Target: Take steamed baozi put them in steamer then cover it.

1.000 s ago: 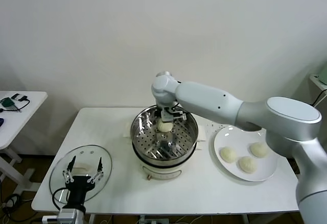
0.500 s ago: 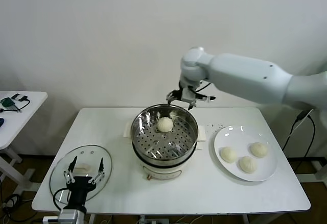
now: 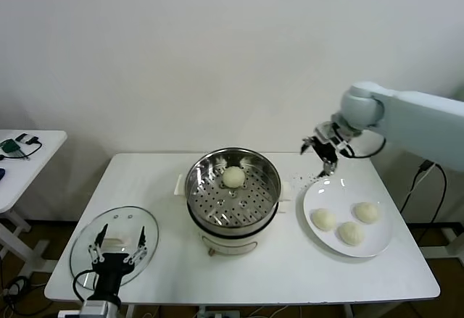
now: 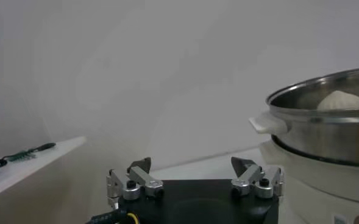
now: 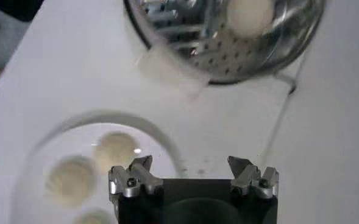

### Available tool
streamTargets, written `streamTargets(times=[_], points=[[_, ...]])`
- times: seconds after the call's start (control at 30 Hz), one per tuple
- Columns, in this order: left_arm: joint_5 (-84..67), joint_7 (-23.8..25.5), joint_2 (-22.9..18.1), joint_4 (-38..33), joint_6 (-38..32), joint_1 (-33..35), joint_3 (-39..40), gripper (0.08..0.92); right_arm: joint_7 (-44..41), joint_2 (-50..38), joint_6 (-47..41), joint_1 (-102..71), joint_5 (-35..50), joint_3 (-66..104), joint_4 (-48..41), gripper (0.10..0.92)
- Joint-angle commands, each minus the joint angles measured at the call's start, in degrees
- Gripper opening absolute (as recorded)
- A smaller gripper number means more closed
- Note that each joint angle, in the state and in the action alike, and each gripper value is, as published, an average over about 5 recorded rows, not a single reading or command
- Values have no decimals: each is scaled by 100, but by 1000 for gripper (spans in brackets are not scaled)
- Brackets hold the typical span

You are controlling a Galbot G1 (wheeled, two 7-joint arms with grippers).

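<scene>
My right gripper point(image 3: 324, 149) hangs wide open and empty above the far edge of the white plate point(image 3: 313, 201), where three baozi point(image 3: 324, 219) wait; one bun point(image 3: 233, 177) sits in the steamer point(image 3: 270, 187). Left gripper point(image 3: 117, 249), open, hovers over the glass lid point(image 3: 83, 249). Risk: these close-packed buns could get nudged or squashed.

A: How many baozi?
B: Four: one baozi point(image 3: 233, 177) in the single steamer point(image 3: 270, 187), and three baozi point(image 3: 324, 219) point(image 3: 352, 233) point(image 3: 367, 212) on the one plate point(image 3: 316, 196).
A: Lids?
B: One glass cover point(image 3: 83, 247). Two benches point(image 3: 159, 180) point(image 3: 16, 173).
</scene>
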Motion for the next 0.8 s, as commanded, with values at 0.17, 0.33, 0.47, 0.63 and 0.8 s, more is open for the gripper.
streamTargets(times=[0.17,0.33,0.47,0.63,0.8], points=[[12,-2,-27,-18,16,5,-8,823,-140,-348,-734,-2809,-576,1976,-787,823],[8,-4,-20,13,-2,33,-40,823,-130,-107,-699,-3082,-740,2235,-1083,823],[-1,-7,-22,38,-20,45,-55,823,-133,-17,-694,-3153,-757,2292,-1149,823],[1,-9,-22,74,-30,33,-52,823,-125,52,-693,-3199,-763,2337,-1211,823],[6,-8,-17,94,-43,38,-50,823,-112,92,-670,-3222,-780,2426,-1304,823]])
